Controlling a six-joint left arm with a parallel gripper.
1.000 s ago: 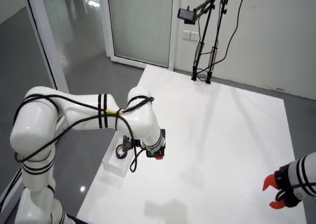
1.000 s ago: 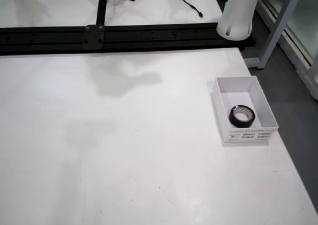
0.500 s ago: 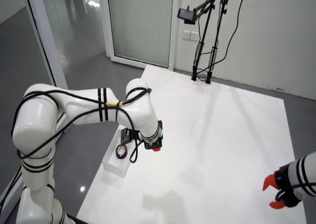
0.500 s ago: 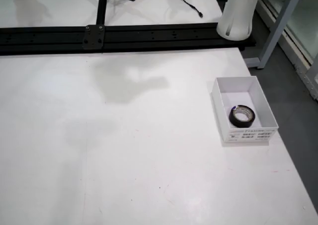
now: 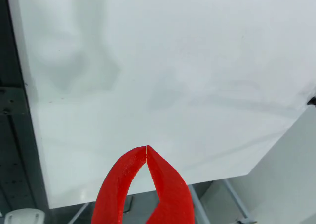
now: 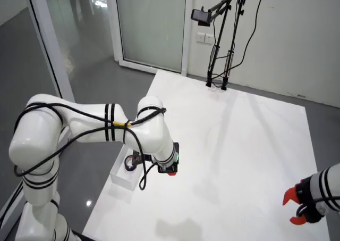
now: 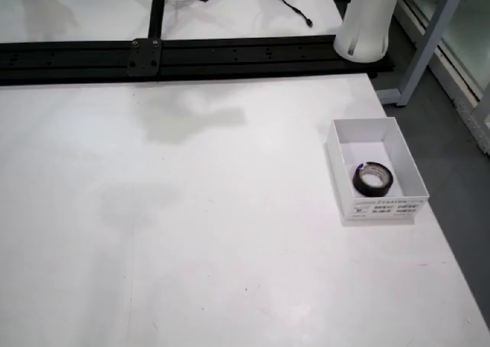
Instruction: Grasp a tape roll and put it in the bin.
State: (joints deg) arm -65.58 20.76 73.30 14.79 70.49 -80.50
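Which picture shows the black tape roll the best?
The table-level view: the black tape roll lies fully visible inside the white cardboard bin. In the room view the white arm partly hides it. The view riding on the claw shows no roll.

- A large white table [image 7: 191, 232] fills the view from above.
- A black rail [image 7: 191, 56] runs along the table's far edge.
- Loose black cables [image 7: 283, 2] lie beyond the rail.
- In the room view, a black stand [image 6: 219, 49] rises at the table's far end, carrying a small camera [image 6: 201, 16].
- Glass panels [image 6: 151, 23] line the wall behind.
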